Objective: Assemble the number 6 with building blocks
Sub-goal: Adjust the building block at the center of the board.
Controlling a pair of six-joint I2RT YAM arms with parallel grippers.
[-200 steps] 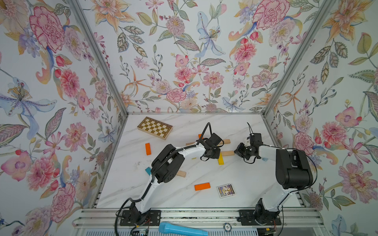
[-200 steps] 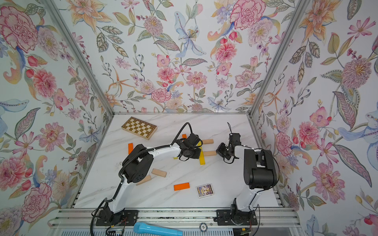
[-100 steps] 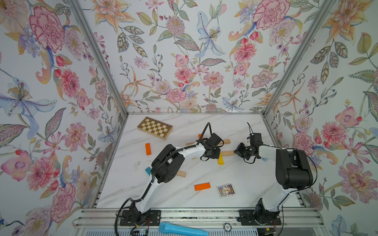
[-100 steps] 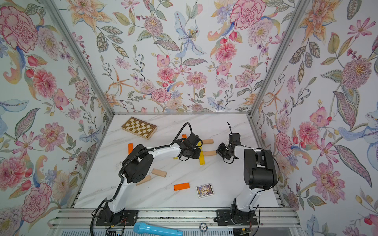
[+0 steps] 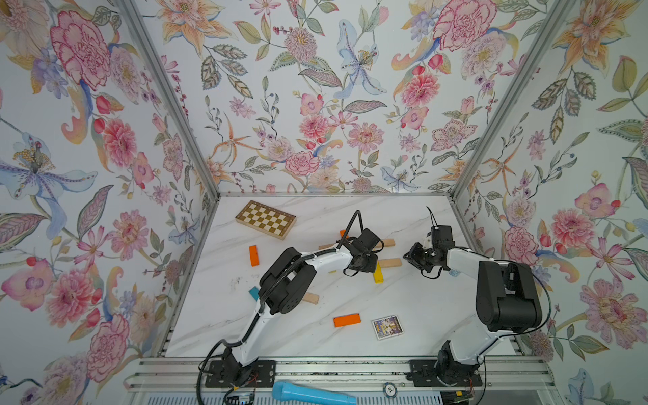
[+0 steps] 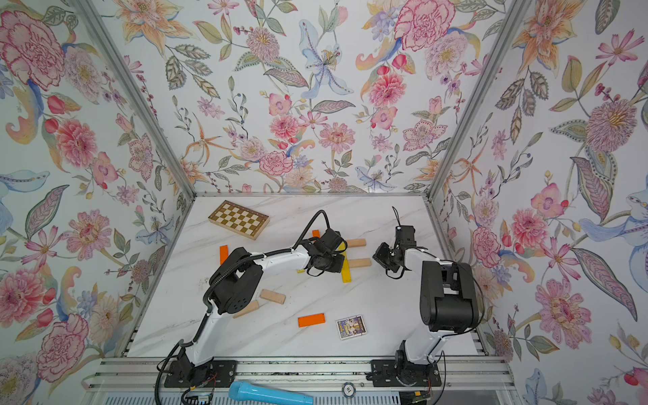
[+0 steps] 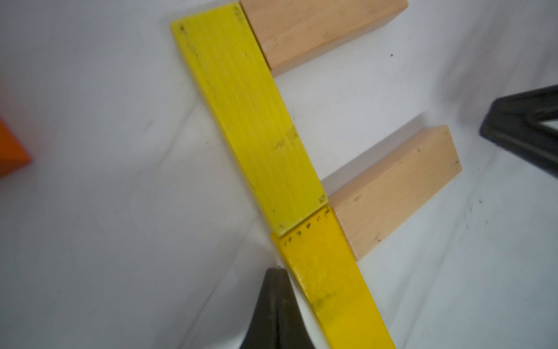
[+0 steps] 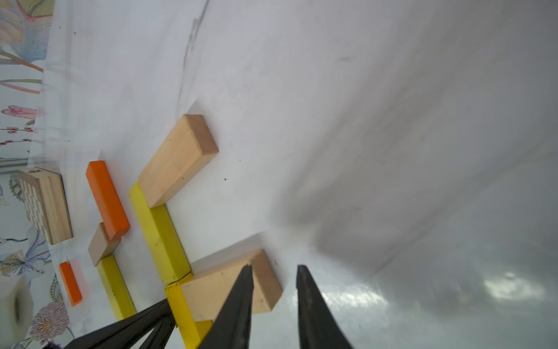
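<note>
On the white marble tabletop [image 5: 420,308], two yellow flat wooden planks [image 7: 250,114] lie end to end, with two beige planks [image 7: 398,187] abutting them. My left pincer [image 7: 276,278] is clenched beside them. My right pincer [image 8: 273,269] stands parted, empty.

In a top view the left arm [image 5: 326,260] covers most of the yellow planks [image 5: 378,276] at mid-frame, and only a corner of an orange plank [image 5: 342,233] peeps out above its wrist. Its elbow hides nearly all of the teal plank [image 5: 253,293], left of centre. The picture card [image 5: 386,326], lower right, is too small to read. In the left wrist view an orange block [image 7: 12,148] and a beige plank [image 7: 320,27] run off the edge
</note>
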